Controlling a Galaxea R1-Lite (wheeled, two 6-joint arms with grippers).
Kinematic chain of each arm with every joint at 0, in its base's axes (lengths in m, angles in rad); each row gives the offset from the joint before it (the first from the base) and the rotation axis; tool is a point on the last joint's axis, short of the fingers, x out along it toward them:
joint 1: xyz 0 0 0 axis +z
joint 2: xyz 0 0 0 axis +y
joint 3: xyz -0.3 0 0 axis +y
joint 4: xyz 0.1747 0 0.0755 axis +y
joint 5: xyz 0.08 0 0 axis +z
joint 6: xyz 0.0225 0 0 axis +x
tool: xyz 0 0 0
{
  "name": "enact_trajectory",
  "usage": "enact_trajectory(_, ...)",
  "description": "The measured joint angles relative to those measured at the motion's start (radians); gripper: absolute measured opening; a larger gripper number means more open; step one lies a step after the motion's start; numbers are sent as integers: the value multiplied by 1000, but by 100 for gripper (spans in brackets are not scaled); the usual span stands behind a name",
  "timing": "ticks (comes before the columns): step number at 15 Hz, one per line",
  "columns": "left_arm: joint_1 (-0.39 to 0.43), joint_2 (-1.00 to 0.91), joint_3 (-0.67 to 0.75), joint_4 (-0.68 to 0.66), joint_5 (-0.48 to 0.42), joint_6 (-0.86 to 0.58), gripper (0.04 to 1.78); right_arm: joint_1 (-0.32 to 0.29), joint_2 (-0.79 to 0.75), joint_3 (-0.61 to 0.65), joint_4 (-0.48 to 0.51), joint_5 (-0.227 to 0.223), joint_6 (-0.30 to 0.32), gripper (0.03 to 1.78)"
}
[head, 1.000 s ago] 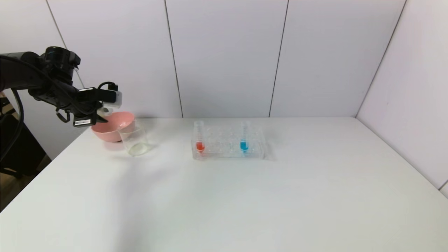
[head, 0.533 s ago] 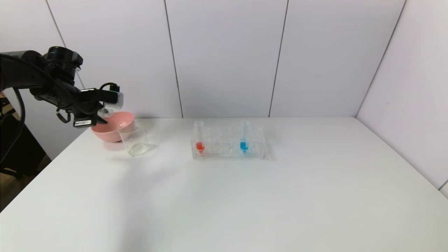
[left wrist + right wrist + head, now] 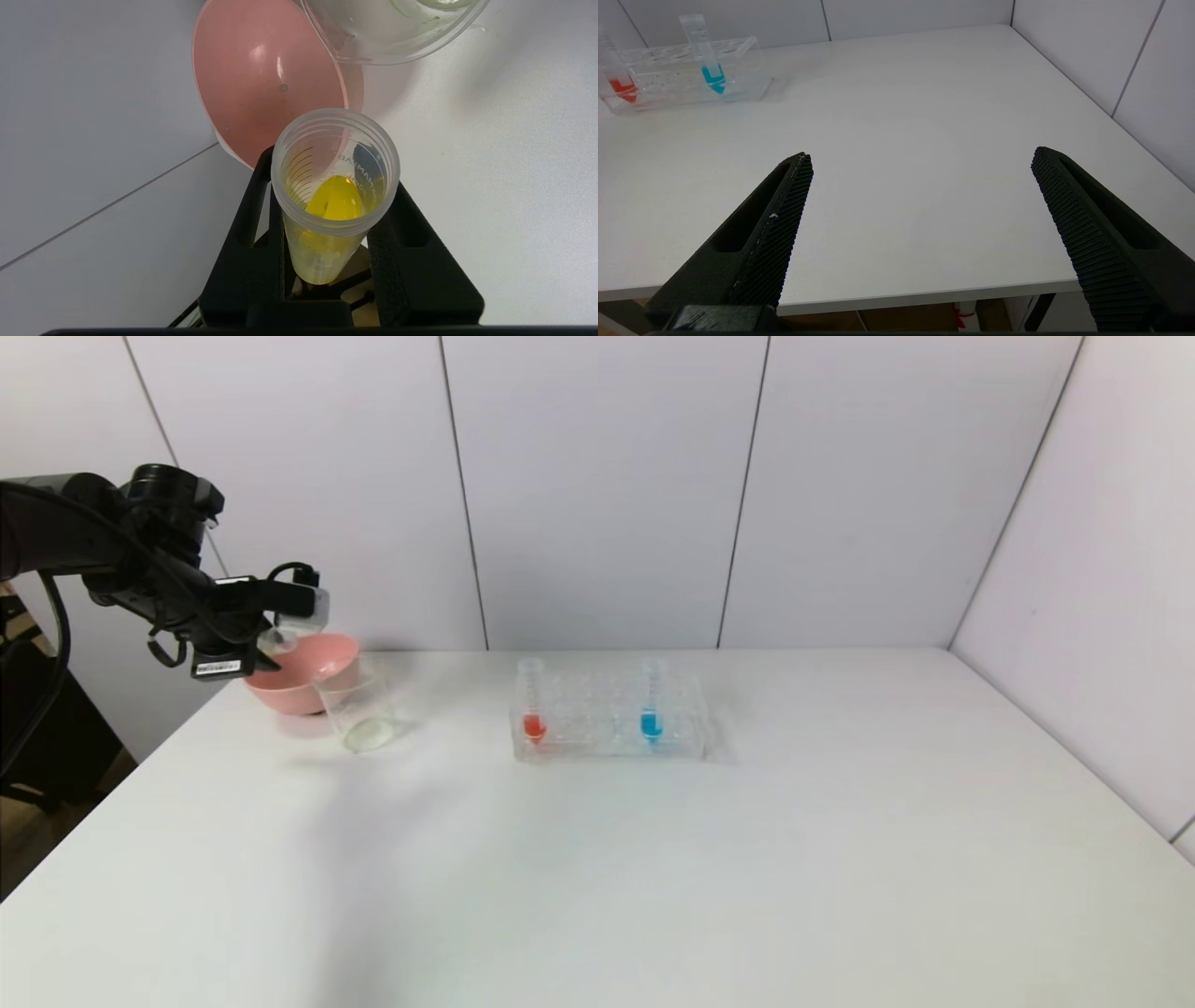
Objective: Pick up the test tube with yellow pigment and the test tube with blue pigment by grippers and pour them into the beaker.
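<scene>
My left gripper (image 3: 269,637) hangs at the far left of the table, shut on the test tube with yellow pigment (image 3: 335,205). The tube is tilted, and its yellow liquid lies along its wall, short of the open mouth. Its mouth (image 3: 280,637) is over the near-left rim of the pink bowl, left of the beaker (image 3: 359,709). The wrist view shows the beaker (image 3: 387,32) beyond the tube. The test tube with blue pigment (image 3: 652,705) stands upright in the clear rack (image 3: 607,728). My right gripper (image 3: 922,163) is open and empty at the table's near edge.
A pink bowl (image 3: 303,677) sits against the beaker's far-left side. A tube with red-orange liquid (image 3: 532,705) stands at the rack's left end. White wall panels close the back and right of the table (image 3: 653,877).
My left gripper has edged slightly right toward the bowl, still holding the yellow tube. The beaker, bowl and rack have not moved.
</scene>
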Motion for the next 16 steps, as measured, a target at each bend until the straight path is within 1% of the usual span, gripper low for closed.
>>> enact_trajectory(3, -8, 9, 0, 0, 40, 0, 52, 1, 0, 0, 0, 0, 0, 171)
enact_trajectory(7, -14, 22, 0, 0, 51, 1, 52, 1, 0, 0, 0, 0, 0, 171)
enact_trajectory(16, -55, 29, 0, -30, 160, 11, 52, 1, 0, 0, 0, 0, 0, 171)
